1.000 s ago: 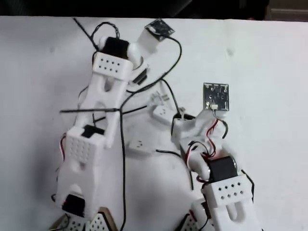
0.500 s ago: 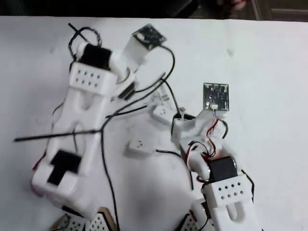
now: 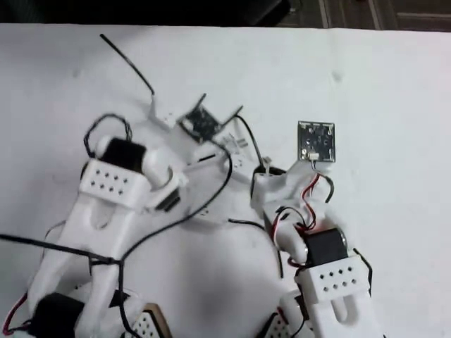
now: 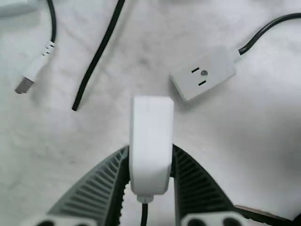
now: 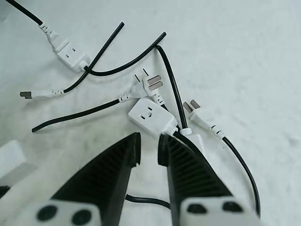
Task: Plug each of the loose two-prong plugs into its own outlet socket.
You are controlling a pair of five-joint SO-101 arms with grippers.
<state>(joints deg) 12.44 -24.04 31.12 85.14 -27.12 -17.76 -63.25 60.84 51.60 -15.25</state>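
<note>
High view: two arms stand on the white surface (image 3: 394, 84), the left arm (image 3: 106, 197) near left and the right arm (image 3: 317, 253) near right. Between their wrists lies a tangle of black cords, with the big plug (image 3: 236, 143) in it. The far socket (image 3: 162, 116) lies left of that, its cord running to the far left.

Left wrist view: the left gripper (image 4: 150, 151) is clamped on one white block (image 4: 150, 136) with a cord at its near end; I cannot tell whether it is a plug or a socket. Just past it, not touching, one socket (image 4: 203, 77) lies face up. Well apart from both lie one small plug (image 4: 28, 80) and one loose cord end (image 4: 96, 56).

Right wrist view: the right gripper (image 5: 148, 141) hangs over the surface with its fingers slightly apart and nothing between them. There are two sockets, the far socket (image 5: 70, 54) and a mid socket (image 5: 150, 115) just beyond the fingertips. There are four plugs: the big plug (image 5: 149, 84) and another crossing it beside the mid socket, a right plug (image 5: 193, 107), and the small plug (image 5: 26, 94) at far left.
</note>
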